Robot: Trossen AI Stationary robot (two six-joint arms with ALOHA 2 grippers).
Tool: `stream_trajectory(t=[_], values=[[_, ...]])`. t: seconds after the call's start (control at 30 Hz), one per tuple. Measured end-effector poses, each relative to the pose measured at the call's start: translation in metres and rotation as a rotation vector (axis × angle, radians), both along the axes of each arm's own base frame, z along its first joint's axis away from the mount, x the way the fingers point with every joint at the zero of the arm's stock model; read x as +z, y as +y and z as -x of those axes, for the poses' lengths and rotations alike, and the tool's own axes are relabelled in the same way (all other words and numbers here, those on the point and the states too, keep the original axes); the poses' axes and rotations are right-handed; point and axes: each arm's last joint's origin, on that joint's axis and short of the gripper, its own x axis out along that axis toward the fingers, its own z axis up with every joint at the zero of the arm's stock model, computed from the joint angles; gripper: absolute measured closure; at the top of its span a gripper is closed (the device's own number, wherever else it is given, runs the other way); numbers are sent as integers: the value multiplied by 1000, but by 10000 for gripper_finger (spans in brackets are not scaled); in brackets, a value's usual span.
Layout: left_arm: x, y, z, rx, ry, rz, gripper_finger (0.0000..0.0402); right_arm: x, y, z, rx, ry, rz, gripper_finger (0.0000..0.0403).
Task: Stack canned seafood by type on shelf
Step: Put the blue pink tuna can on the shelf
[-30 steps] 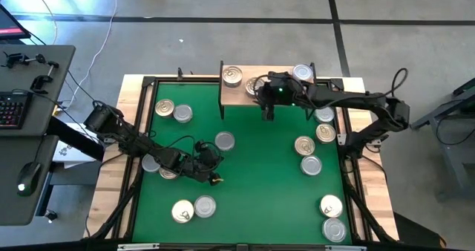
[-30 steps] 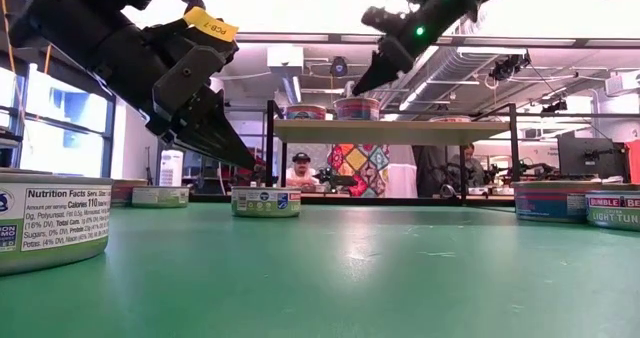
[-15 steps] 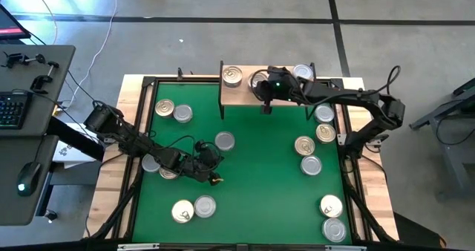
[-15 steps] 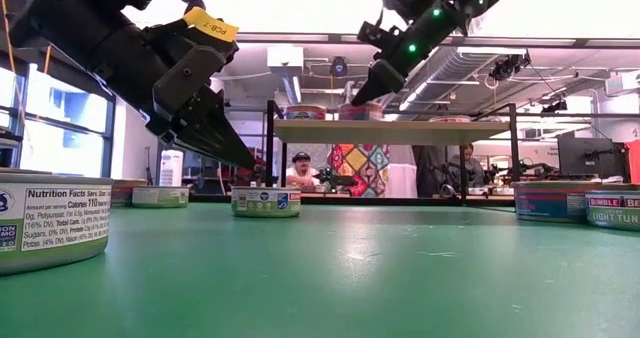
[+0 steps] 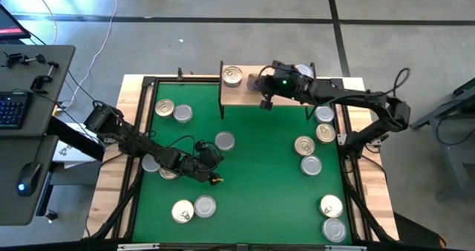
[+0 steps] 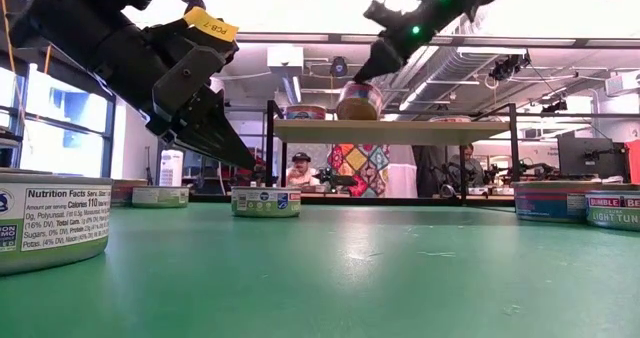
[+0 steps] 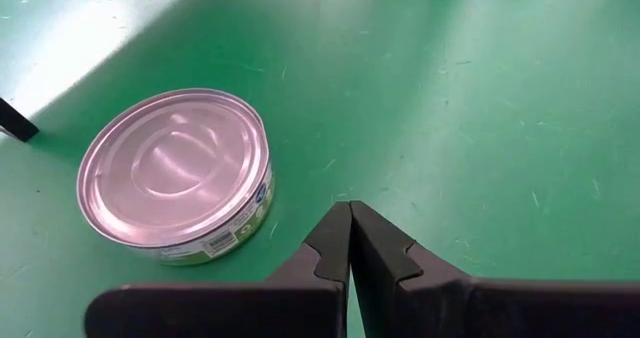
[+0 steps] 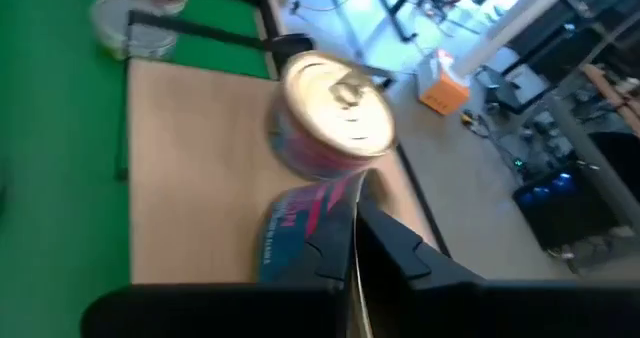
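Observation:
A gold-lidded can (image 8: 335, 118) stands tipped on the wooden shelf (image 5: 241, 93), with my right gripper (image 6: 360, 74) shut just above and behind it. The shelf also carries a level gold-lidded can (image 5: 232, 75) and a silver one (image 5: 300, 71). My left gripper (image 7: 350, 210) hangs shut over the green mat (image 5: 260, 169), beside a silver-lidded can (image 7: 175, 173) that lies flat; it touches nothing. My right gripper meets the tipped can at its raised upper rim (image 6: 358, 84) with its shut fingertips, slanting down from the table's right. The can leans with its lid turned toward the gripper and its lower edge (image 6: 360, 118) on the shelf. The fingers themselves hide the exact spot.
Several more cans lie about the mat: two at the far left (image 5: 172, 111), two at the near left (image 5: 193, 209), several along the right side (image 5: 308, 154). People (image 6: 300, 168) sit in the room behind the shelf.
My right gripper dipped to the can on the shelf, then rose and tipped its nose upward. That can, flat before, now stands tilted with one side lifted. The left arm kept still.

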Motion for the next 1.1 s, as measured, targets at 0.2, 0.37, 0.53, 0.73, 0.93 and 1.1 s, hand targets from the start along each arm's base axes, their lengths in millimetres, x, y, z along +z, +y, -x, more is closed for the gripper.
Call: stream_trajectory(t=[0.2, 0.37, 0.53, 0.73, 0.93, 1.1], values=[[0, 0, 0, 3, -2, 4, 401, 1, -3, 8, -48, 10, -44, 399], [0, 0, 0, 3, -3, 4, 401, -16, -3, 3, 12, 85, -116, 399], [0, 0, 0, 0, -1, 1, 401, -17, -5, 3, -25, 81, -122, 399], [0, 0, 0, 0, -1, 0, 401, -22, -17, 4, -71, 78, -141, 398], [0, 0, 0, 0, -7, 3, 401, -34, -30, -3, -78, 61, -157, 398], [1, 0, -1, -1, -13, 5, 401, -38, -34, -10, -72, 23, -138, 398]])
